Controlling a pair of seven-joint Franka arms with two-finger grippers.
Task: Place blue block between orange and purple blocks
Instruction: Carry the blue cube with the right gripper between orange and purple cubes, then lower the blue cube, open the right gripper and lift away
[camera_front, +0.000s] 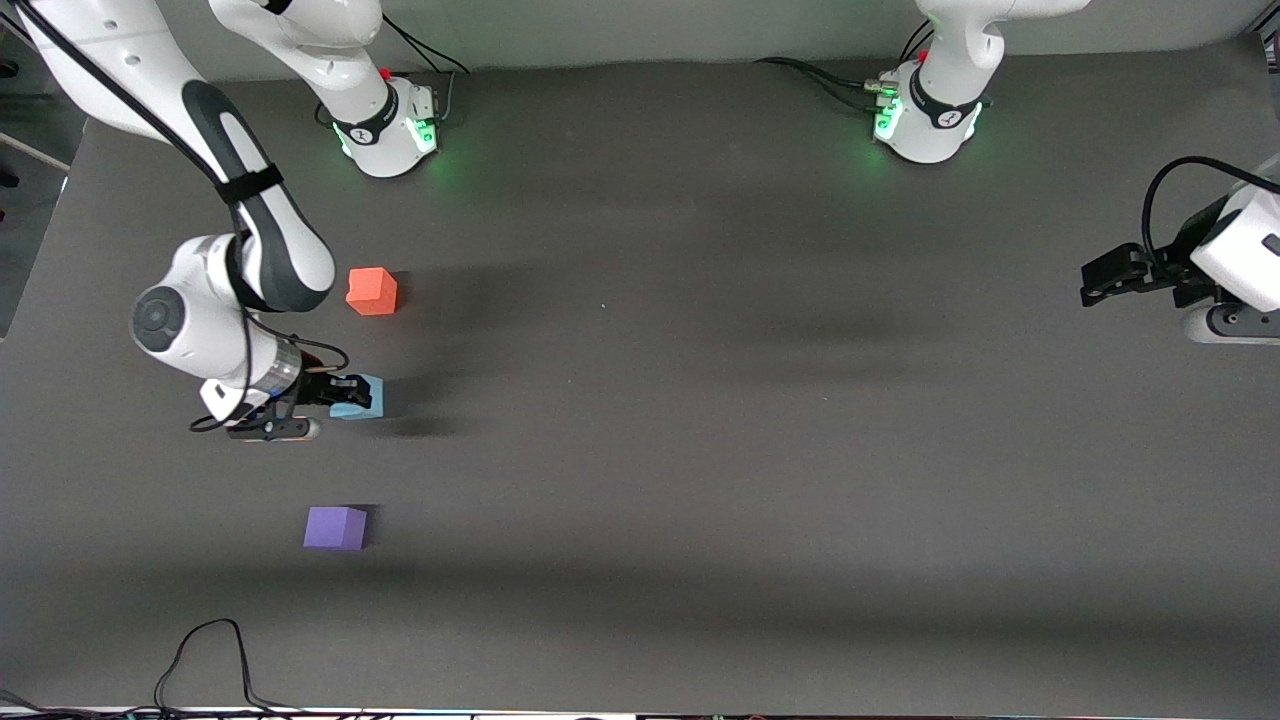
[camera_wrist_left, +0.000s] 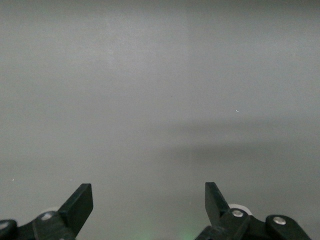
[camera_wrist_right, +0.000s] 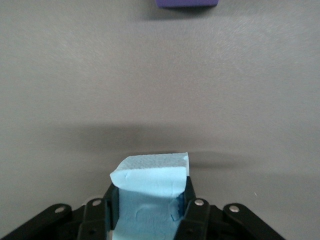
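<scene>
My right gripper (camera_front: 345, 393) pinches the blue block (camera_front: 362, 398), seemingly just above bare table (camera_front: 700, 400) between orange block (camera_front: 372, 291) and purple block (camera_front: 335, 527), while my left gripper (camera_front: 1100, 275) waits spread.

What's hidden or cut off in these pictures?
- Blue block: front view, the right gripper covers part of it; whether it touches the table is unclear.
- Purple block: right wrist view, cut by the frame edge.
- Orange block: in neither wrist view.
- Left gripper: left wrist view, only open fingertips show.
</scene>
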